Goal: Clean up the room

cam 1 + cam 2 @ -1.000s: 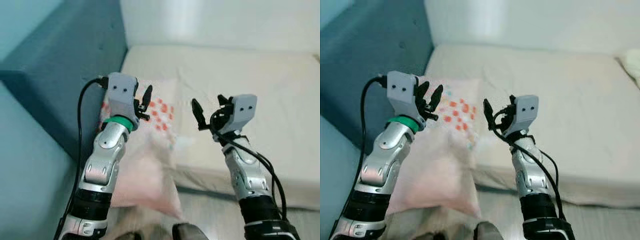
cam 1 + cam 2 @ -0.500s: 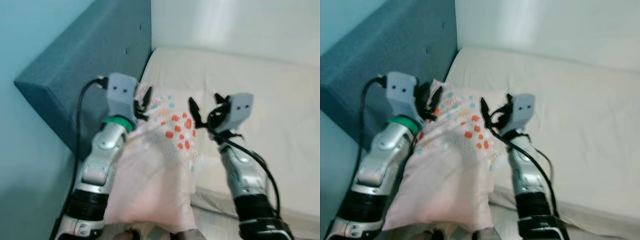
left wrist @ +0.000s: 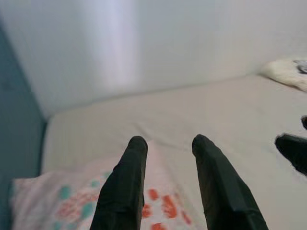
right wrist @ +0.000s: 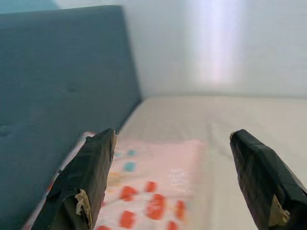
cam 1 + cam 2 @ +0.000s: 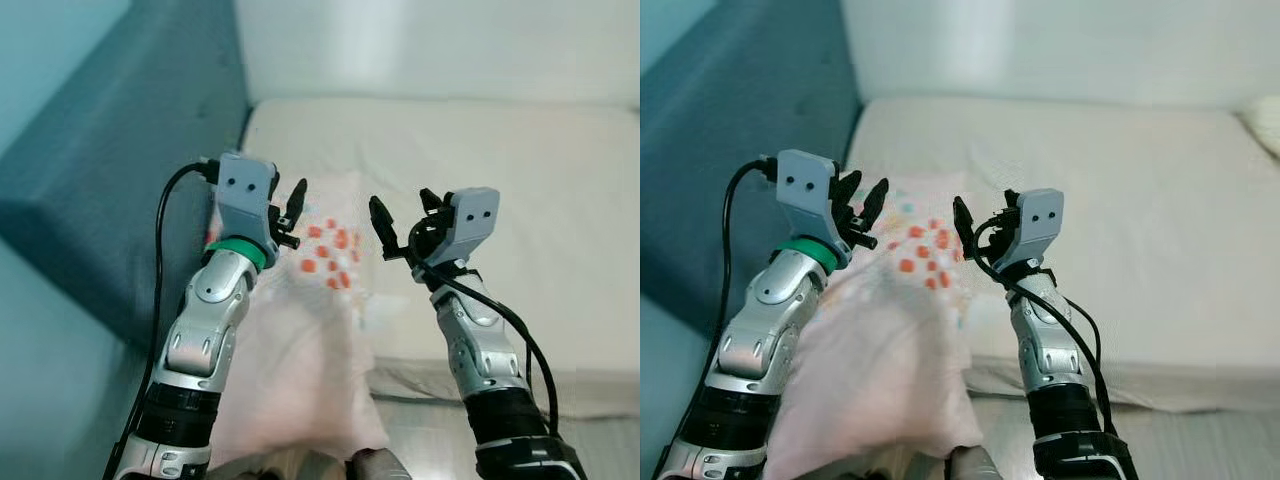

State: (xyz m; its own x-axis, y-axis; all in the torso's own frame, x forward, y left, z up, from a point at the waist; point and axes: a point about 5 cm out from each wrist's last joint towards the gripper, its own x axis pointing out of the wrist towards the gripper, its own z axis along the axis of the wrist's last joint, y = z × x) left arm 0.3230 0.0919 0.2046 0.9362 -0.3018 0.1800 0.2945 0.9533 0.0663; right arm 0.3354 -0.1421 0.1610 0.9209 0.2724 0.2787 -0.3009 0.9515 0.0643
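Left gripper (image 5: 291, 212) raised over the near-left of the bed, fingers parted, grasping nothing. Right gripper (image 5: 400, 226) level with it to the right, jaws spread wide, also empty. Between and below them: pink pillow (image 5: 300, 330) with red and teal spots, far end on the mattress (image 5: 480, 150), near end hanging off the near edge, beside the blue headboard (image 5: 120, 170). Judged step: placing the pillow on the bed. Next move likely calls for pushing it farther on.

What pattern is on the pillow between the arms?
The soft pale pink pillow carries small orange-red and teal spots, clearest in the right wrist view.
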